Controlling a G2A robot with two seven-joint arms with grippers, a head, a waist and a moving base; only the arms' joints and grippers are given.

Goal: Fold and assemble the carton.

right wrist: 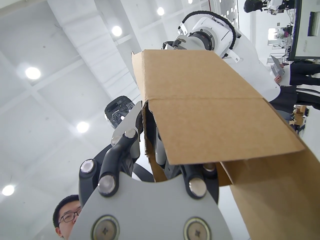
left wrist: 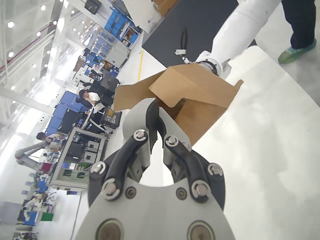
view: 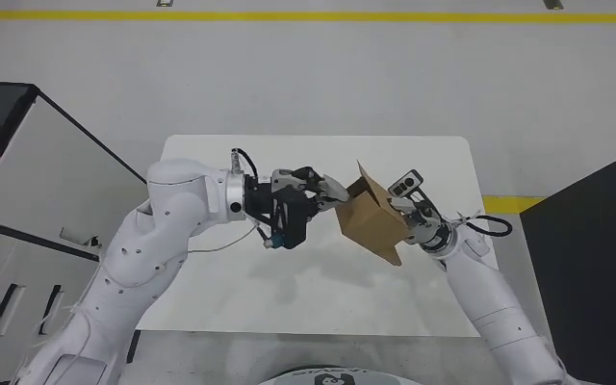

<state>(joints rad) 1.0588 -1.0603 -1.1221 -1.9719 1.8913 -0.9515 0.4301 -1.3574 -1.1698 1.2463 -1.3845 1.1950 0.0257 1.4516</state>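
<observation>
Over the white table (view: pixel 289 279) the carton (view: pixel 371 223), surely light and crushable, hangs clamped by one wall in the right gripper (right wrist: pixel 147 136), the left gripper (left wrist: pixel 154 108) seemingly pinched shut on its left flap.

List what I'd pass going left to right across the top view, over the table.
left tool → carton → right tool, clamped on the carton's far-right side

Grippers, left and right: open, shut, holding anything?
Left gripper: shut, tips against a flap of the carton; cannot tell if it pinches it.
Right gripper: shut on a carton wall.
</observation>
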